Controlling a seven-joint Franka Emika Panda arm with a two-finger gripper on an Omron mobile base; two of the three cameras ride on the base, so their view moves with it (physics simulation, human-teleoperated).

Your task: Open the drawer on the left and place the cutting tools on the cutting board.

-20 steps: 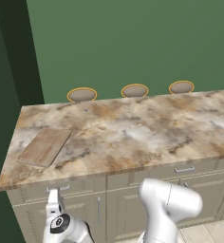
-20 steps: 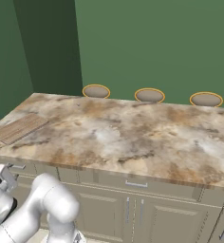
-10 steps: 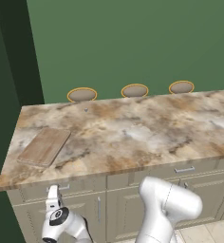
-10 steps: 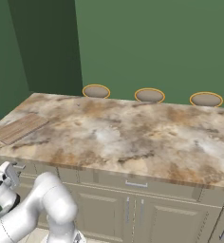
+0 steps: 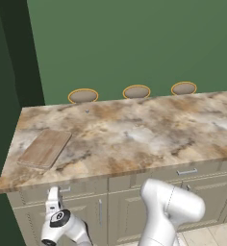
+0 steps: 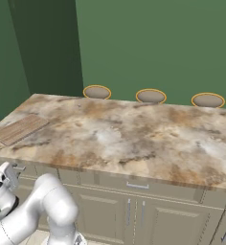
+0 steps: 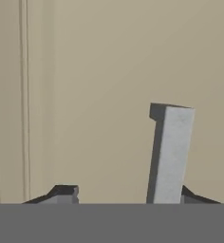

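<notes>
Gripper [image 5: 53, 194] low at the left end of the cabinet run, raised to the front of the drawer [image 5: 36, 193] just under the marble countertop [image 5: 134, 137]; seen too at the lower left of the right base view [image 6: 9, 173] and close up from the hand [image 7: 128, 194]. Jaws parted to a middling width, one dark tip on each side of the drawer's silver bar handle [image 7: 171, 154], with the bar hard by one tip and a clear gap to the other; no firm clamp visible. Drawer front flush with the cabinet face, shut. One cutting board [image 5: 44, 147] flat on the countertop at its left end, directly above that drawer, nothing on it. One second drawer handle [image 5: 186, 171] further right on the same row, well apart from the gripper. Three round grey discs with orange rims lined up behind the far edge of the counter: left [image 5: 83, 95], middle [image 5: 136, 91], right [image 5: 183, 88]. One plain green wall [image 5: 134, 43] behind all of it.
</notes>
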